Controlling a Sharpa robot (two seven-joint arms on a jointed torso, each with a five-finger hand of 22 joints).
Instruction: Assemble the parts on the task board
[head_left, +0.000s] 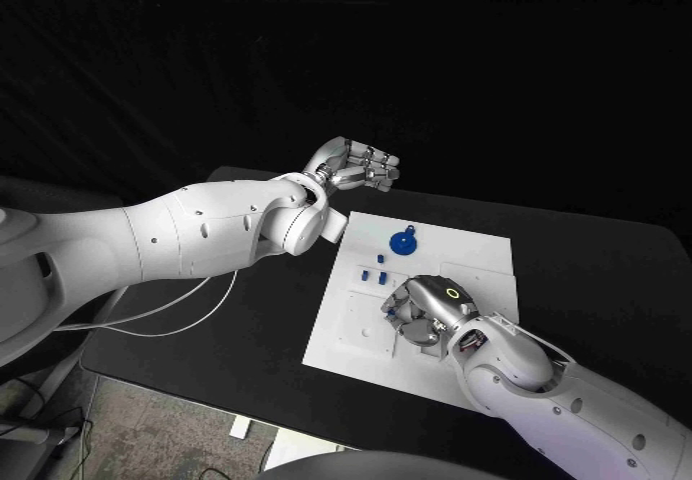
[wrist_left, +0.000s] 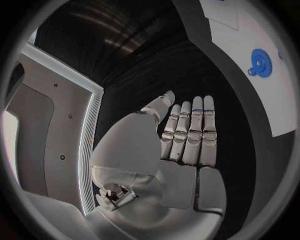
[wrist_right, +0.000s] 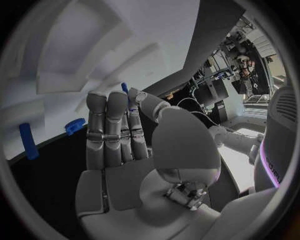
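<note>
The flat white rectangular task board (head_left: 476, 250) sits in the middle of the black table (head_left: 606, 270). From the head camera you get the whole layout: a round blue gear-shaped part (head_left: 404, 241) lies near the board's far edge, and a few small blue peg-like parts (head_left: 375, 276) sit just below it, toward the board's left side. The left wrist camera only catches a corner of the board plus that blue gear, teeth clearly visible.

The silver left hand (head_left: 356, 165) is up off the board, past its far left corner, fingers straight and side by side, holding nothing. The silver right hand (head_left: 428, 308) is down over the middle of the board. Its wrist camera shows fingers curled and closed against the thumb, with a slim blue part (wrist_right: 125, 90) poking up by the fingertips, but I can't tell if it's actually pinched. No readable writing anywhere.
</note>
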